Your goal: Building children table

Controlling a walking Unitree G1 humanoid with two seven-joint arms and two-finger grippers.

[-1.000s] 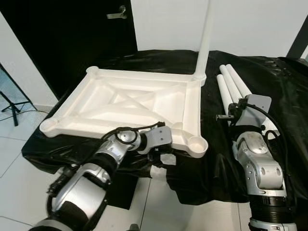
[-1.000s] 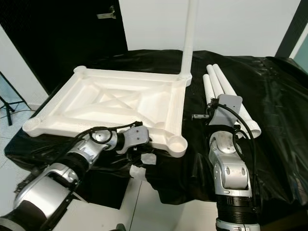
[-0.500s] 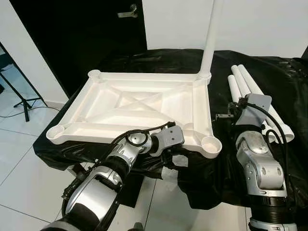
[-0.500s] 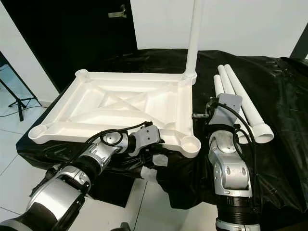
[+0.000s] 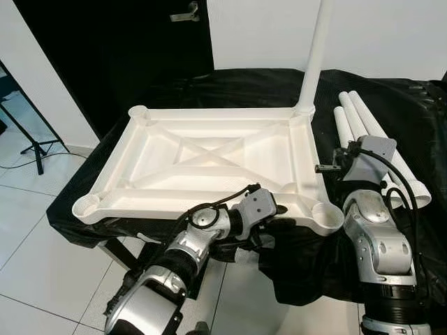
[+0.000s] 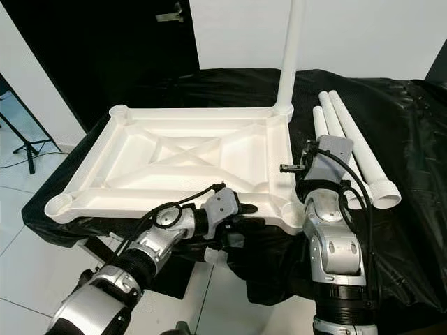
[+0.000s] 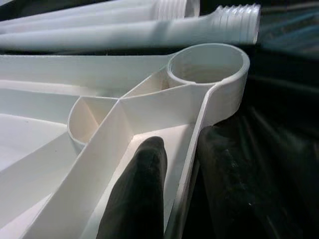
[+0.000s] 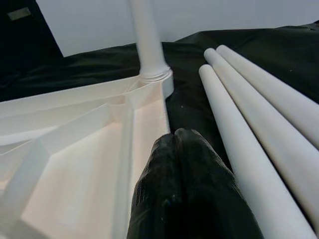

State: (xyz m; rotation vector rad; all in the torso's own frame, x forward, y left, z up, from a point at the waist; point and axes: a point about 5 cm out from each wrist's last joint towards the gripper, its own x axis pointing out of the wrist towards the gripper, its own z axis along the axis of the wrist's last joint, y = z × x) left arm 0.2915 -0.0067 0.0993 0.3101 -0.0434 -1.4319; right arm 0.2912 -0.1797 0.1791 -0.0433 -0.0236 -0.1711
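**Tabletop upside down on the black sheet, one leg fitted**

The white plastic tabletop (image 5: 209,164) lies underside up on a surface draped in black sheeting (image 5: 391,105), its ribs and crossed braces facing the camera. An open round socket sits at each corner except the far right one. One white leg (image 5: 314,56) stands upright in the far right corner socket. Three loose legs (image 6: 349,150) lie side by side on the sheet just beside the tabletop's right edge, their threaded ends toward the near side.

The left gripper (image 7: 174,164) is at the tabletop's near edge, close to the near right corner socket (image 7: 208,64). Its two black fingers straddle the rim wall, one inside the tray and one outside, so it appears clamped on that edge, though the contact itself is hard to see.

The right gripper (image 8: 187,189) is over the right edge of the tabletop, between it and the loose legs, with its fingers pressed together and nothing between them. Behind the table are a black door (image 5: 119,56) and a white wall (image 5: 391,35); the floor (image 5: 35,230) is pale tile.
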